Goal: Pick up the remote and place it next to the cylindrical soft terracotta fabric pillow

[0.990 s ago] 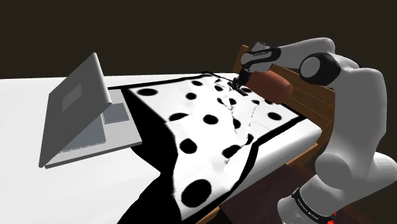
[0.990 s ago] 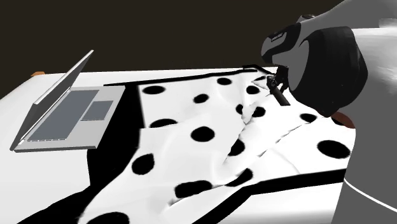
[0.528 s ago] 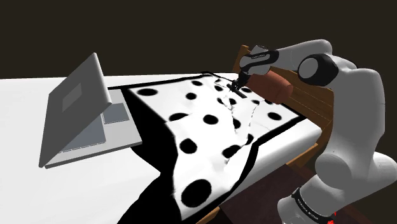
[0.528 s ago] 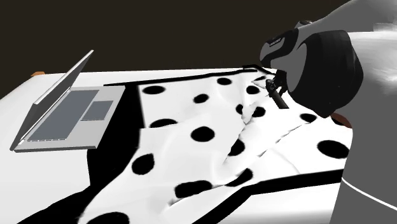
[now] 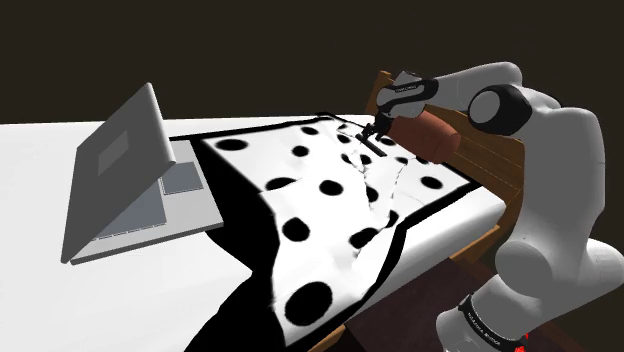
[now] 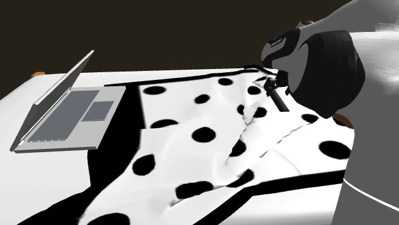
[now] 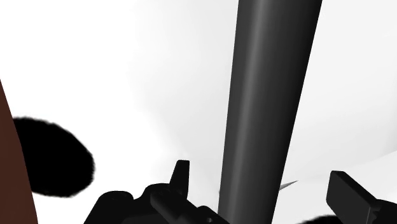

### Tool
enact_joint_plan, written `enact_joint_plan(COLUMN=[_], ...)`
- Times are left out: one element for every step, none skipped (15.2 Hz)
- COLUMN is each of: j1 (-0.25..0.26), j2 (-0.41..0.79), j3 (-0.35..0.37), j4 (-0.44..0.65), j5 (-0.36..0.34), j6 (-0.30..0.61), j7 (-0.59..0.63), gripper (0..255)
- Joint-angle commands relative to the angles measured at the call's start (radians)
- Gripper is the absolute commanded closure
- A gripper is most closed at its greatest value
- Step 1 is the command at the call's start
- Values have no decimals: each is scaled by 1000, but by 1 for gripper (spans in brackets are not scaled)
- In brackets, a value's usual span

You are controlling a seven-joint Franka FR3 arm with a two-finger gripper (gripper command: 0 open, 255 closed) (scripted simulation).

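Remote (image 7: 267, 95) is looking like it's lying on the dotted blanket (image 5: 320, 215) up by the headboard (image 5: 497, 160), just beside the brown pillow (image 5: 432, 134). It's running lengthwise btwn the gripper (image 7: 261, 178) fingers, but they're standing apart w/ a gap either side, so nothing's actually clasping it. Vs a sec ago the hand is sitting a tad further toward the shoulder view's left; basically no diff from half a sec back. Room-wise: pillow and headboard are crowding the shoulder view's right side, while tons of open blanket is stretching toward the laptop (image 5: 120, 180), which is sitting well apart.
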Motion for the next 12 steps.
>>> enact_joint_plan(j1=[0,-1,-2,-2,-3,-3,-3,-3,-3,-3,-3,-3], j2=[0,-25,-49,-72,-90,-90,-90,-90,-90,-90,-90,-90], j3=[0,0,-1,-1,-1,-1,-1,-1,-1,-1,-1,-1], j4=[0,-8,-14,-19,-21,-21,-21,-21,-21,-21,-21,-21], j5=[0,0,0,0,-1,-1,0,0,0,0,0,0], j6=[0,-17,-35,-54,-69,-69,-69,-69,-69,-69,-69,-69], j7=[0,0,0,0,0,0,0,0,0,0,0,0], gripper=[0,0,0,0,0,0,0,0,0,0,0,0])
